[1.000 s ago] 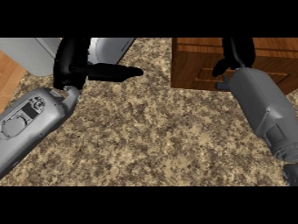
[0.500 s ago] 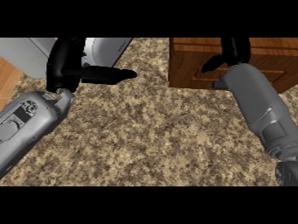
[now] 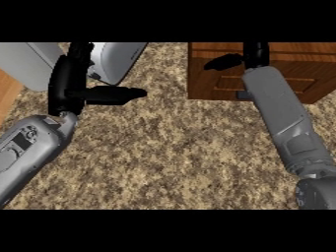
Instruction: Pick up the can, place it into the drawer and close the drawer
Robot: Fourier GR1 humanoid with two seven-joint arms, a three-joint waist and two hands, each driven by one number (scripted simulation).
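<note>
Speckled counter (image 3: 178,147); left hand (image 3: 72,83) open, right hand (image 3: 247,56) perhaps open over wooden drawer (image 3: 301,69).

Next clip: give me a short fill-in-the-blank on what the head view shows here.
1. The right hand is raised in front of the brown wooden ____.
2. The left hand shows at the view's upper ____.
3. The counter's top has a speckled ____ pattern.
4. The can shows ____ in this view.

Missing words: cabinet; left; granite; nowhere
</note>
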